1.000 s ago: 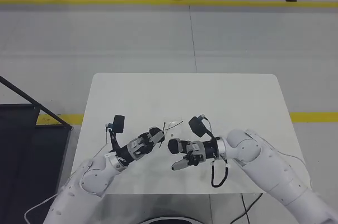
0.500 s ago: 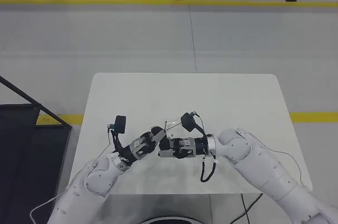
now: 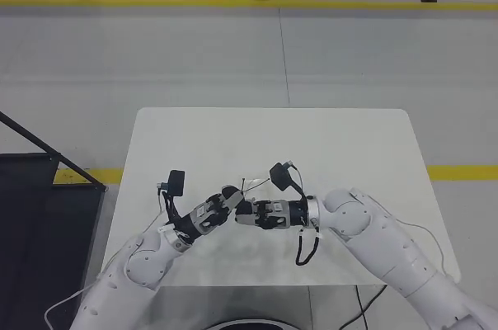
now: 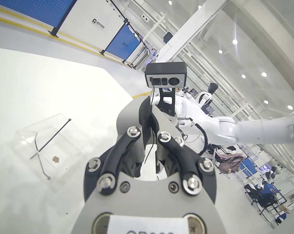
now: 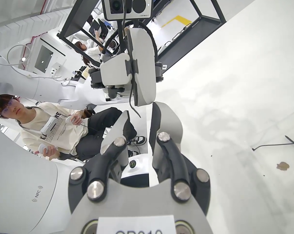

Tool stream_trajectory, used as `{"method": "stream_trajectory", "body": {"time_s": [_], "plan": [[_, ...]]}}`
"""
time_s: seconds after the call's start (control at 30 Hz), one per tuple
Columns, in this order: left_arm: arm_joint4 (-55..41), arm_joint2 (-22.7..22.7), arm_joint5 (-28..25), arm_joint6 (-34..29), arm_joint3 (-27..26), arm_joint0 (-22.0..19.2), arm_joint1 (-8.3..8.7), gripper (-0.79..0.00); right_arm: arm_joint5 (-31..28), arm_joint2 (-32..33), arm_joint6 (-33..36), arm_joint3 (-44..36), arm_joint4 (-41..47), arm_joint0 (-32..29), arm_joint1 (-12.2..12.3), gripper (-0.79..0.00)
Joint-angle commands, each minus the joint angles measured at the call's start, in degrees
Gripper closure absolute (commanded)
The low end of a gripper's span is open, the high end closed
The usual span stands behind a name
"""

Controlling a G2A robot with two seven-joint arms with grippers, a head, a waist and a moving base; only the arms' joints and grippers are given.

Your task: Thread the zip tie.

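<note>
Top view is showing the right gripper (image 3: 243, 212) sitting almost tip to tip with the left gripper (image 3: 230, 196) above the table (image 3: 356, 140). A second ago it was hanging apart, nearer the table's front edge, and it has been closing in since. The left gripper is barely shifting and is pinching the zip tie (image 5: 130, 86) between closed fingers, the strand sticking out past both sides of the grip. The right fingers (image 5: 165, 120) are standing spread, with the tie's tail ending just ahead of their gap. Spare ties (image 4: 53, 135) are lying on a clear sheet (image 4: 25, 132).
</note>
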Motion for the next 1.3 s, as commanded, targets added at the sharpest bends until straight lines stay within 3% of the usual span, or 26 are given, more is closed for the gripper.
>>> {"method": "stream_trajectory", "body": {"time_s": [0.0,0.2,0.47,0.57,0.63,0.67,0.7,0.73,1.0,1.27], "plan": [[0.0,0.0,0.0,0.0,0.0,0.1,-0.04,0.0,0.0,0.2,0.1,0.0,0.1,-0.1,-0.1,-0.12],[-0.5,-0.1,-0.4,-0.2,0.1,0.2,-0.16,0.0,-0.1,0.8,0.5,0.1,0.3,-0.5,-0.3,0.0],[-1.5,-0.6,-0.6,-0.8,0.6,0.1,-0.26,0.0,-0.3,1.7,1.2,0.0,0.0,-1.0,-0.5,0.0],[-1.8,-0.6,-0.6,-0.9,0.7,0.0,-0.32,-0.157,-0.5,2.2,1.4,-0.3,-0.1,-1.3,-0.5,0.0],[-2.0,-0.6,-0.6,-1.0,0.9,-0.1,-0.38,-0.348,-0.6,2.6,1.7,-0.4,-0.1,-1.6,-0.4,0.0],[-2.1,-0.6,-0.5,-1.0,0.9,-0.2,-0.4,-0.566,-0.6,2.8,1.8,-0.4,-0.1,-1.7,-0.4,0.0],[-2.2,-0.7,-0.5,-1.1,0.9,-0.2,-0.42,-0.727,-0.7,3.0,2.0,-0.5,-0.1,-1.7,-0.4,0.0],[-2.3,-0.7,-0.5,-1.1,1.0,-0.3,-0.44,-0.785,-0.6,3.1,2.1,-0.6,-0.1,-1.8,-0.3,0.0],[-3.7,-2.5,-0.9,-1.0,1.3,-0.3,-0.38,-0.785,1.6,4.1,7.6,-1.2,0.7,-1.3,0.1,0.0],[-5.7,-5.2,-5.0,-3.3,3.0,0.6,0.12,-0.785,2.7,7.2,16.3,-5.0,-0.7,-1.2,1.9,0.0]]}}
